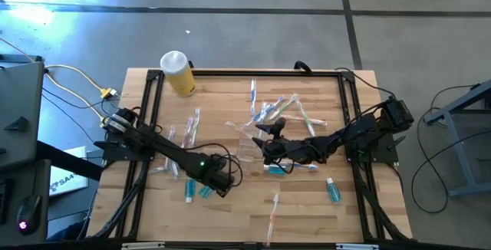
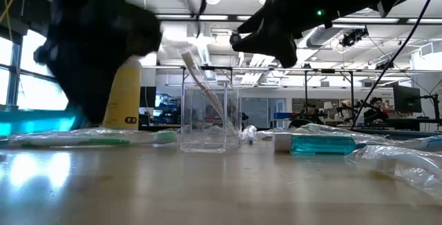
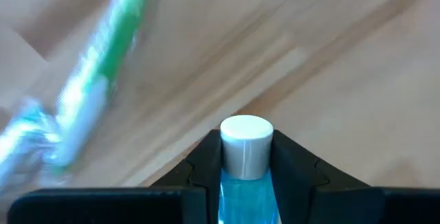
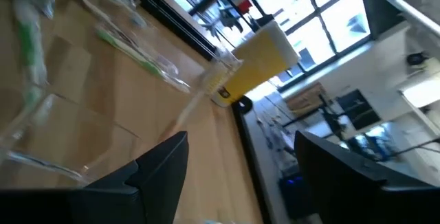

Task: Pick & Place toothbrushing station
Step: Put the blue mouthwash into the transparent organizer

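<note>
Now left gripper (image 3: pixel 245 176) clenched on teal tube (image 3: pixel 245 157), low near table's (image 1: pixel 307 212) front edge. Right gripper (image 1: pixel 266 136) released, fingers apart, I saw it above clear cup (image 2: pixel 210 117) at table centre. One toothbrush (image 2: pixel 202 81) stood inside cup.

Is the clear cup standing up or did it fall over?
Standing up. In the low view the clear cup sits flat on the table, with a toothbrush leaning inside.

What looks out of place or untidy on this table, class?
The toothbrushes and teal tubes lie scattered flat across the table instead of standing in the clear cup, which holds just one brush. The left end effector grips a teal tube; the right end effector is open over the cup.
</note>
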`<state>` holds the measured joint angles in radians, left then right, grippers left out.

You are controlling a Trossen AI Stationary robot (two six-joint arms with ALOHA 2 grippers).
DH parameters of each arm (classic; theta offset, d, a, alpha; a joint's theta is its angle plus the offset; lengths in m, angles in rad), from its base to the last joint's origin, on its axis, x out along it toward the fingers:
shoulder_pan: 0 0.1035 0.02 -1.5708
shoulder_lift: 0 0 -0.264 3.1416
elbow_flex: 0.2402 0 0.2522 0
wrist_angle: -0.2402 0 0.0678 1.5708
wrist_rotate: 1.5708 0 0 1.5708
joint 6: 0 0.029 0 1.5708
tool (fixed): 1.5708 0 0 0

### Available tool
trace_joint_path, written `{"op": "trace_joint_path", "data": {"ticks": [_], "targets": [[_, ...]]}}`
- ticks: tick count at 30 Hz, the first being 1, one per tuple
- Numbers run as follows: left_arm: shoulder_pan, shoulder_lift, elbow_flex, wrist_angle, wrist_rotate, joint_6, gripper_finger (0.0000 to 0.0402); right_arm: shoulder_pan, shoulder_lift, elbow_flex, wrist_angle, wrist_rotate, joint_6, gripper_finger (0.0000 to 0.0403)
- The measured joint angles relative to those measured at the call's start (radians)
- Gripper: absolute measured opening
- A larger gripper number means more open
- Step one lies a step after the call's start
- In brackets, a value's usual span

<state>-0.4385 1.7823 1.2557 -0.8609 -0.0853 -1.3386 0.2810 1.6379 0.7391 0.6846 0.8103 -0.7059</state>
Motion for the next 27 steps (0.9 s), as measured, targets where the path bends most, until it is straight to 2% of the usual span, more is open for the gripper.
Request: {"op": "trace_joint_path", "data": {"ticks": [4,9,13,17,21,27], "targets": [[-0.011,-0.001,0.193,-0.239,-0.028,0.06,0.0084,0.023,0.0,0.0,0.002,0.076,-0.061,0.0258],[-0.035,-0.005,0.442,-0.462,-0.177,0.209,0.0084,0.044,0.0,0.0,0.011,0.19,-0.101,0.0259],[-0.041,-0.031,0.55,-0.458,-0.317,0.463,0.0084,0.05,0.0,0.0,0.011,0.274,-0.11,0.0259],[-0.002,-0.09,0.537,-0.304,-0.355,0.728,0.0084,0.054,-0.011,0.0,0.009,0.321,-0.103,0.0259],[0.07,-0.13,0.472,-0.141,-0.358,0.938,0.0084,0.076,-0.058,0.0,-0.037,0.32,-0.047,0.0259],[0.211,-0.174,0.301,0.128,-0.154,1.127,0.0084,0.113,-0.19,0.0,-0.269,0.298,0.152,0.0259]]}}
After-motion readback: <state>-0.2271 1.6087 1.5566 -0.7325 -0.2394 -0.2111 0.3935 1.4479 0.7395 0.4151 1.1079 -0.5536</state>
